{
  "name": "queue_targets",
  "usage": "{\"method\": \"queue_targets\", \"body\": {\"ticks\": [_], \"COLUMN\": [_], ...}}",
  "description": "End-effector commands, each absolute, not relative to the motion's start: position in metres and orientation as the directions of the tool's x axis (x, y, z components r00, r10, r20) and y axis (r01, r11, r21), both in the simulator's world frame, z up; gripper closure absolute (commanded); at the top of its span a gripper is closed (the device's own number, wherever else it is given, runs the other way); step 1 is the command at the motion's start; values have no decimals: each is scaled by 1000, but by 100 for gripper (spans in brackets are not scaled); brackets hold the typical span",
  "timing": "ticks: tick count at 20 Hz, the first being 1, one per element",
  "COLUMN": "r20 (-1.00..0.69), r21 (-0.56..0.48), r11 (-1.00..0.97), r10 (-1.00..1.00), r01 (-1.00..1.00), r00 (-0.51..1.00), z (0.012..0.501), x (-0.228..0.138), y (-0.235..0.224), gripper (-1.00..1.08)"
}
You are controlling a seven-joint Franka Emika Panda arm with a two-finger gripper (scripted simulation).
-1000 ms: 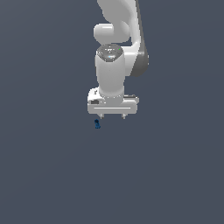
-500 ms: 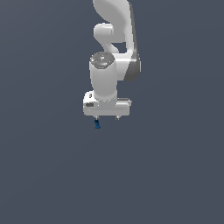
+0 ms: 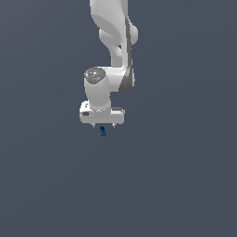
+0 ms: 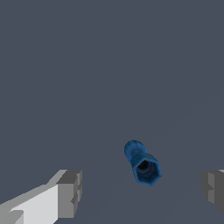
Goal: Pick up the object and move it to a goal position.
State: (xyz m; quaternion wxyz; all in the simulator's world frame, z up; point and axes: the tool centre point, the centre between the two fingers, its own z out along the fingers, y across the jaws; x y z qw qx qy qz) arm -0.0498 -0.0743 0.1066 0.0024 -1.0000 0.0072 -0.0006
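In the exterior view the white Panda arm (image 3: pixel 113 55) hangs down with its gripper (image 3: pixel 102 126) just above the tiny dark-blue bolt-like object (image 3: pixel 102 132). In the wrist view the gripper (image 4: pixel 142 190) is released, its grey fingertips (image 4: pixel 70 192) set wide apart, the bolt (image 4: pixel 142 162) between them, touching neither

glossy white arm (image 3: pixel 113 28), dark grey joint seams, apparently grey-tipped fingers (image 4: pixel 70 194).
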Motion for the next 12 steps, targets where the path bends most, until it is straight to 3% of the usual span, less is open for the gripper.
{"method": "queue_targets", "body": {"ticks": [1, 12], "r20": [1, -1], "r21": [-2, 0], "r11": [-1000, -1000], "r10": [-12, -12], "r01": [-12, -12], "r00": [1000, 1000], "z": [99, 85], "x": [-56, -61], "y": [-82, -87], "gripper": [-92, -92]}}
